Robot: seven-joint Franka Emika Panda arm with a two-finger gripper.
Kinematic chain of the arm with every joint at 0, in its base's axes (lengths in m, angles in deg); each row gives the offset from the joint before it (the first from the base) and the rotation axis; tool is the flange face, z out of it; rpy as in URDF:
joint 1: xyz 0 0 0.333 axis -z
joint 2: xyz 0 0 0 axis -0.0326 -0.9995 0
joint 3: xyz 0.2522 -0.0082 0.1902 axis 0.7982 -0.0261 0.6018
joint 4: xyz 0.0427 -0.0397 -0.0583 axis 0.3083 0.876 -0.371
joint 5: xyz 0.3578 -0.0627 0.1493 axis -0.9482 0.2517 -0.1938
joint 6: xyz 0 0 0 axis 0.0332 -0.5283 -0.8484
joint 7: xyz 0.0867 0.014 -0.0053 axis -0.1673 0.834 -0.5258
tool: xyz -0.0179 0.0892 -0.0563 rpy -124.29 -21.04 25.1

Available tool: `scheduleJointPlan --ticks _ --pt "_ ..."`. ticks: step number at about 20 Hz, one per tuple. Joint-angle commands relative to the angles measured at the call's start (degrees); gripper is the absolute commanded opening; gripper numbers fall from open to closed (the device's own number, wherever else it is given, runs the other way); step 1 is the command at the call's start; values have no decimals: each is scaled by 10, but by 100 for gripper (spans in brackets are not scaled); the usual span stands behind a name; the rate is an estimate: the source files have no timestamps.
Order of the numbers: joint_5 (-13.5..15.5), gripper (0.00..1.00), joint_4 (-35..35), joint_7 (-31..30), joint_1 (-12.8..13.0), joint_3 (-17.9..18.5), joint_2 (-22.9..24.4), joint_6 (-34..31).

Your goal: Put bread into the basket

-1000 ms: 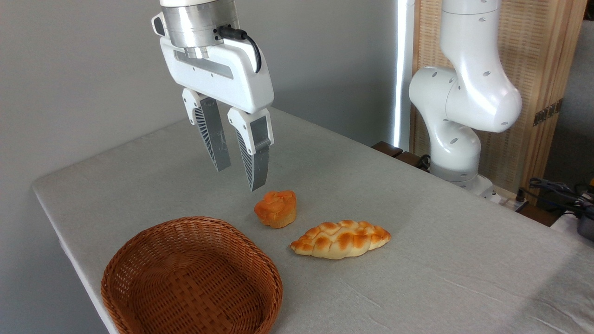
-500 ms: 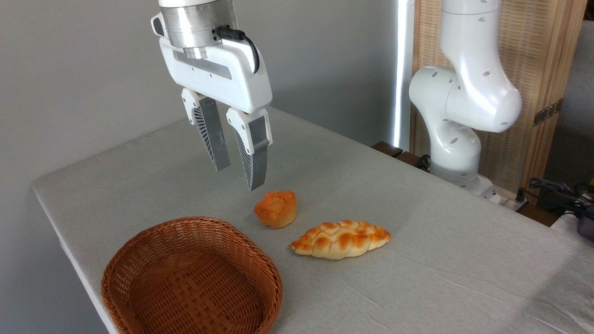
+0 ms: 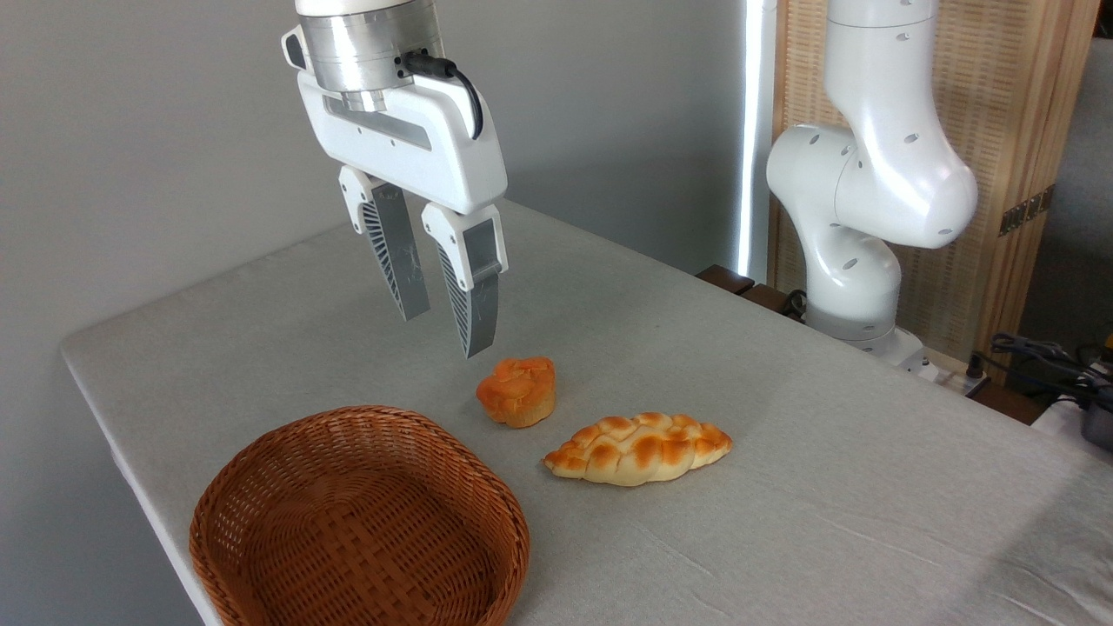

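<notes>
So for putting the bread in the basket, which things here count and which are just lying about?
Job:
- bun, on the table, not yet picked up
- basket, empty
- gripper, open, above and left of the bun, holding nothing

Lying about:
- braided loaf, on the table right of the bun
- cables at the far right edge

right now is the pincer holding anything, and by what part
Nothing is held. The pincer hangs open above the table, its fingers empty; the bun sits untouched on the cloth below it.
</notes>
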Motion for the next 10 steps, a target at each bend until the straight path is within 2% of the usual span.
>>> scheduleJointPlan --ticks 1,8,10 --pt "10 100 1 7 0 1 -1 0" --pt "10 100 48 11 1 -10 21 9" --pt "11 100 85 45 1 -10 46 15"
